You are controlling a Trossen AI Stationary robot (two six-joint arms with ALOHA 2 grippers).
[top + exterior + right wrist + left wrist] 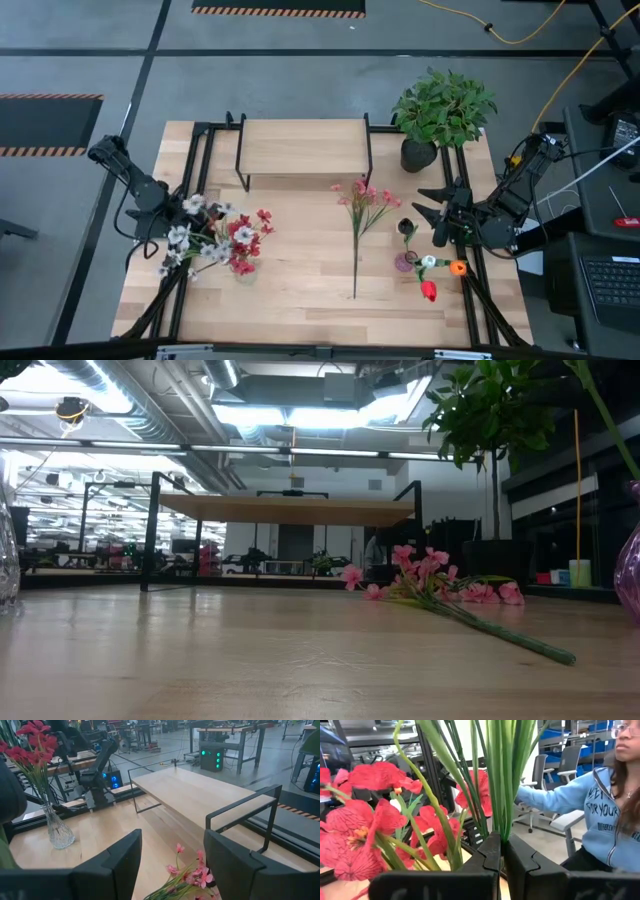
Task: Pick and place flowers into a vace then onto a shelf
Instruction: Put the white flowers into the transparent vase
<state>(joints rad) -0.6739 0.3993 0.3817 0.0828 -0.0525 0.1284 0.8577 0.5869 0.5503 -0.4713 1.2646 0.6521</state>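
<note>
Two pincers are working: the left pincer is clamping green stems over the clear vase, the right pincer is part open to the right of the pink spray on the tabletop.

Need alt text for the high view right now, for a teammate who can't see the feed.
Top-down on a wooden table: the left gripper, shut, holds stems at a vase of red and white flowers; a pink spray lies mid-table. The right gripper waits open near a purple vase, with the shelf at the far edge.

Loose flowers before the shelf
</note>
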